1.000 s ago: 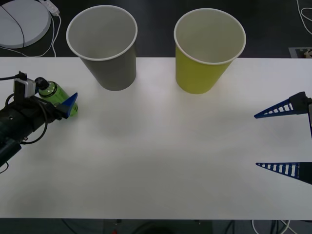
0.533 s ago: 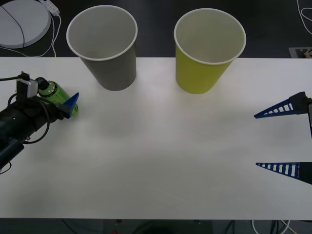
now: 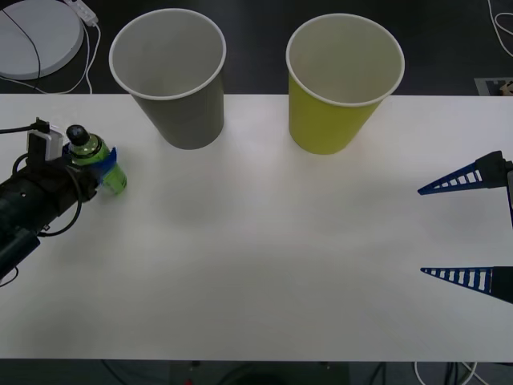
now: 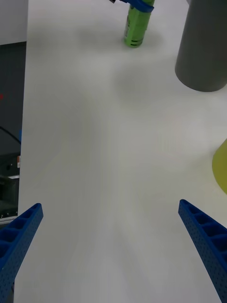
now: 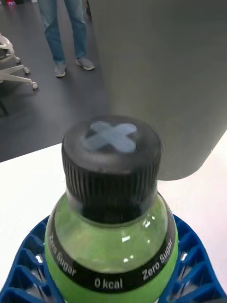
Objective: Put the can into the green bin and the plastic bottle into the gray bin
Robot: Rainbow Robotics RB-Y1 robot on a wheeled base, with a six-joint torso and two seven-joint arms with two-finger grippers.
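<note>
The plastic bottle [image 3: 97, 157] sat at the table's [image 3: 256, 265] far left edge, clamped in the left gripper [image 3: 100, 163], left of the gray bin [image 3: 172, 76]. Right gripper [image 3: 455, 228] hung wide open, parked on the right side.

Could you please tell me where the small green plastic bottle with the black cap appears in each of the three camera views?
Front view: the small green plastic bottle stands at the table's left edge, held in the left gripper.
Right wrist view: it shows far off, beside the large gray paper cup.
Left wrist view: its black cap and shoulder are close up between the blue fingers.
Shared landmark: the gray cup, next to the bottle.
</note>
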